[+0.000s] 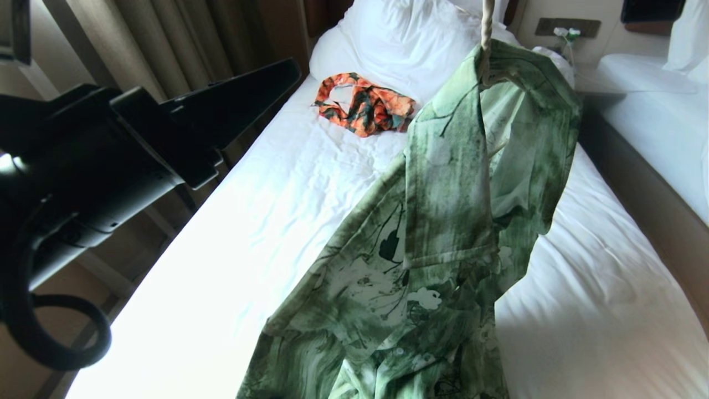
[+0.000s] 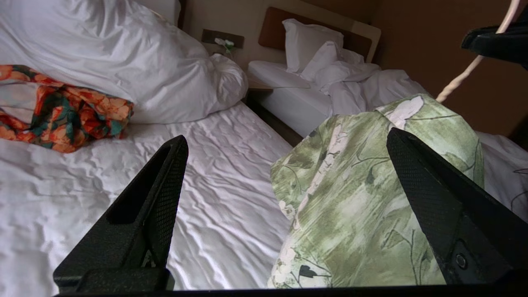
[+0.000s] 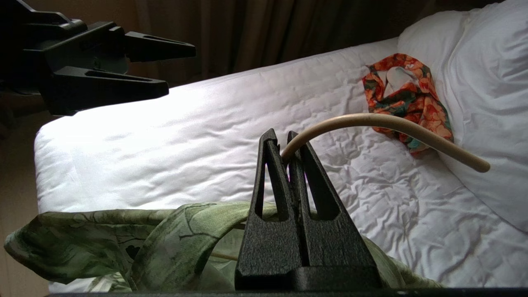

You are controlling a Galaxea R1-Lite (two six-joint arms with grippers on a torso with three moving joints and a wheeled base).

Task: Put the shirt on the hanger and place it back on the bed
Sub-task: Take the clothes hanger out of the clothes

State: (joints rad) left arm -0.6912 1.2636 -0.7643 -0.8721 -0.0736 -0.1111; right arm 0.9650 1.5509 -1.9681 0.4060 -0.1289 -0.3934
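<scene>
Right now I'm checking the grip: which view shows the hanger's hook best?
The right wrist view: the right gripper is shut on the hanger, whose curved hook is in full sight. The head view shows only its stem; the left wrist view only a thin piece.

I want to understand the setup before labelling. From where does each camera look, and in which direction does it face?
Head view: from the robot's head, looking down along the bed; the shirt hangs on the hanger; the left end effector shows at left.
Left wrist view: behind the open left end effector, facing the shirt and pillows.
Right wrist view: behind the right end effector, shut on the hanger's hook, facing across the bed toward the curtains.
All three share the orange floral garment.
</scene>
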